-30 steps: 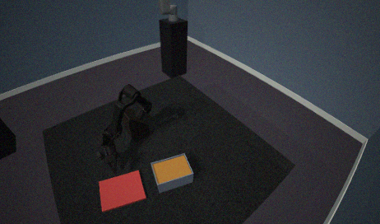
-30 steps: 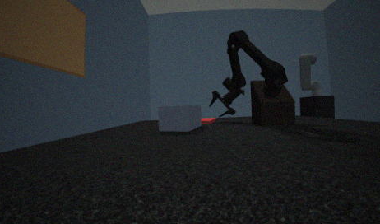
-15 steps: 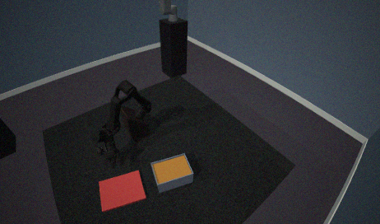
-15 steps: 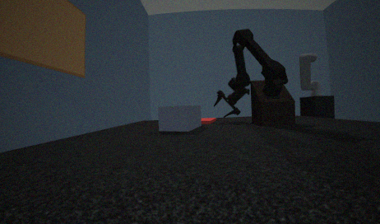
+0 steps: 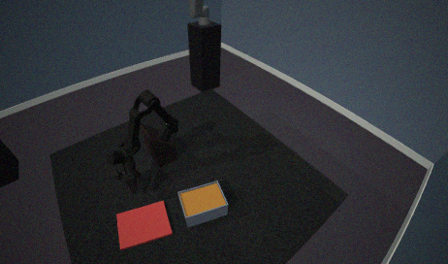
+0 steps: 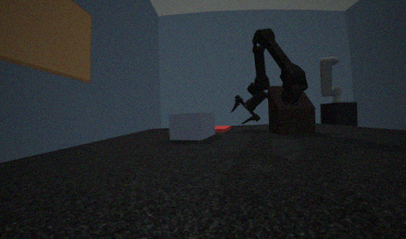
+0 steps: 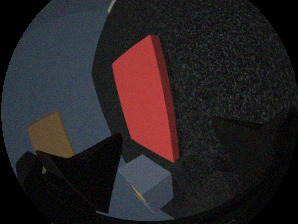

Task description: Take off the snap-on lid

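The red lid [image 5: 144,225] [image 6: 222,128] [image 7: 144,100] lies flat on the dark table [image 5: 262,214], left of the box in the top view, with a plain, smooth face up. The grey-blue storage box [image 5: 209,216] [image 6: 191,127] [image 7: 145,173] stands upright and open, apart from the lid, with an orange surface [image 5: 202,199] showing inside its rim. My gripper [image 5: 126,181] [image 6: 237,118] [image 7: 168,130] is wide open and empty. It is above the table, behind the lid in the top view, clear of lid and box. The lid's underside is hidden.
The arm's dark reddish base block [image 5: 161,148] [image 6: 292,116] stands behind the box in the top view. A black pedestal [image 5: 205,58] [image 6: 338,114] bearing a pale object is at the back. An orange panel [image 6: 44,39] [image 7: 51,134] is on the wall.
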